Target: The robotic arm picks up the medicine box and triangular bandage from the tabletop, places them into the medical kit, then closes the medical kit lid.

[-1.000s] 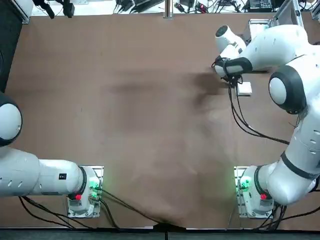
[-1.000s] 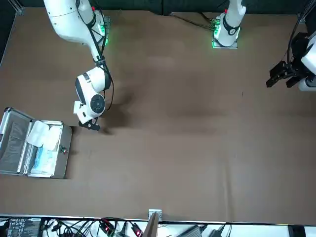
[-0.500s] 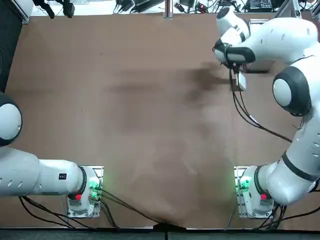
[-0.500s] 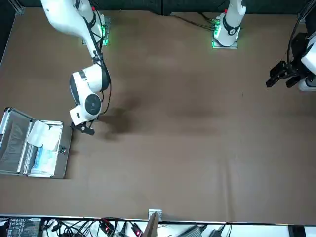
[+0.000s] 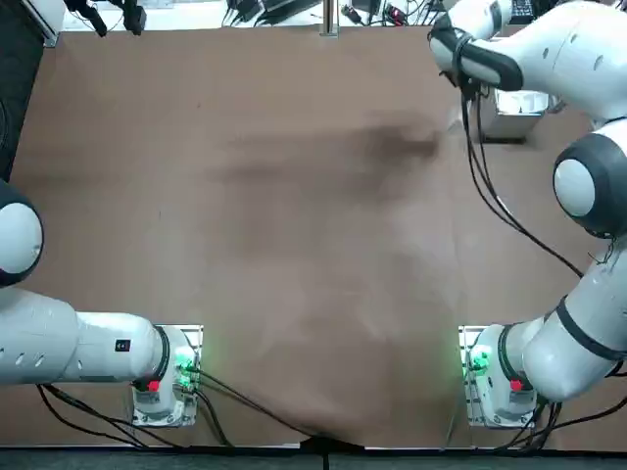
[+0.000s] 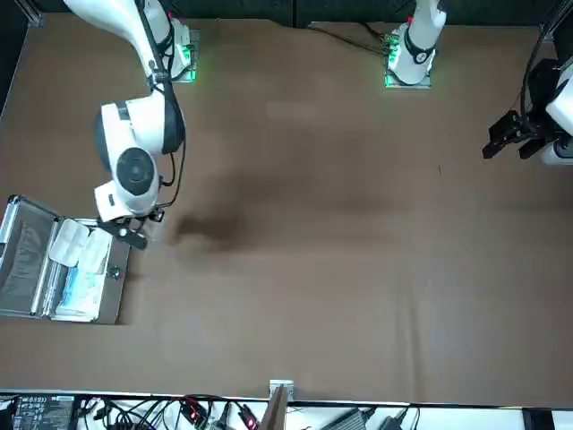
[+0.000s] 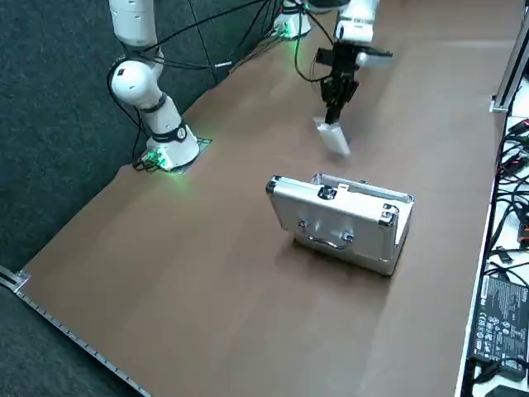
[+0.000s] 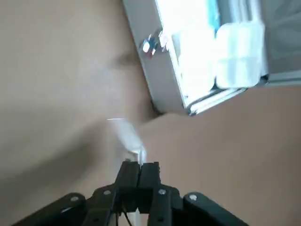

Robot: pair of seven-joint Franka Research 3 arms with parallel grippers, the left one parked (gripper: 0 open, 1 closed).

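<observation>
The end effector (image 8: 140,165) is clenched on a thin white piece, the box (image 7: 332,137) by its look, its shape smeared in the wrist view; it hangs below the tips, above the surface (image 6: 340,296), and leans in the right side view

Outward from there, the kit (image 6: 114,291) stands open on the surface, farther out from the arm's base and over to the robot's right — the case is near the end effector, the box just short of its near corner and outside the walls. The kit's long axis runs roughly away from the robot, a little skewed; the basin is on the side nearer the end effector, and the lid (image 6: 21,260) lies folded back on the far side, to the robot's right

The bandage (image 6: 70,243), judging by its rounded lobes, is already in the kit, its outer lobe lying up by the hinge side

So the next move is likely a carry rightward and outward, across the near wall, then a release over the basin — the leaning box could catch the rim if it goes in low. The lid would come last, swung from the far right back toward the robot's left, and that outer lobe may get pinched at the hinge
</observation>
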